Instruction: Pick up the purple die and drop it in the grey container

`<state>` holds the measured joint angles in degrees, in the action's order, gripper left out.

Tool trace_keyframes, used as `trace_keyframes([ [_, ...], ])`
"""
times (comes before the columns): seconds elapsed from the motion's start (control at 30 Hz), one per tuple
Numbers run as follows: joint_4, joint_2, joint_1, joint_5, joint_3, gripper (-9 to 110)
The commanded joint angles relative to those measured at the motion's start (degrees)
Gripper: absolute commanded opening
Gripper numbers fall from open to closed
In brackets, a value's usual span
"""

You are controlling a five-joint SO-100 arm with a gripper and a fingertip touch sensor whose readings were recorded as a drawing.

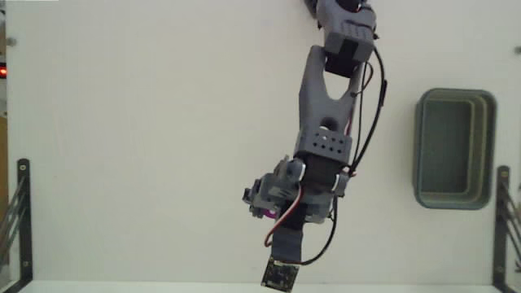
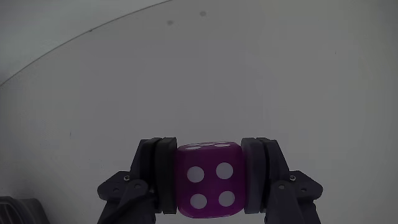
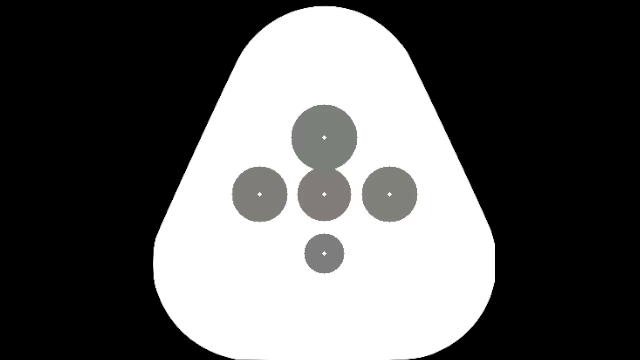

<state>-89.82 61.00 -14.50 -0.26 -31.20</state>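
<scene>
White worktop [image 1: 146,146] fills the fixed view from edge to edge, and we see the same pale surface behind the jaws in the wrist view.

We locate the purple die [image 2: 207,188] in the wrist view, clamped between the two dark fingers [image 2: 160,180] of the gripper [image 2: 207,183]. The jaws are closed against its left and right faces. The face turned to the wrist camera shows four white pips in a square; the top face is seen only at a shallow angle, and we cannot count its pips.

In the fixed view we see the die only as a small magenta patch [image 1: 267,213] at the gripper [image 1: 264,207], mostly hidden by the gripper body. It sits over the lower middle of the worktop, near the bottom edge. The die is held clear of the surface.

We note the grey arm [image 1: 330,114] entering from the top edge, right of centre, and reaching down toward the bottom edge. A black cable [image 1: 376,106] loops along its right side. A small dark circuit board [image 1: 278,277] hangs below the wrist, close to the bottom edge.

We find the grey container [image 1: 454,149] near the right edge of the worktop, about mid-height, well apart from the gripper. Its long side runs top to bottom.
</scene>
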Motion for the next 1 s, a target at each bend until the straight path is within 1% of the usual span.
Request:
trace_keyframes([
  [0.0,-0.2,3.0,-1.0,0.3,2.8,59],
  [0.43,0.5,5.6,3.7,0.3,-0.5,59],
  [0.97,2.3,11.9,15.1,0.3,-8.6,59],
])
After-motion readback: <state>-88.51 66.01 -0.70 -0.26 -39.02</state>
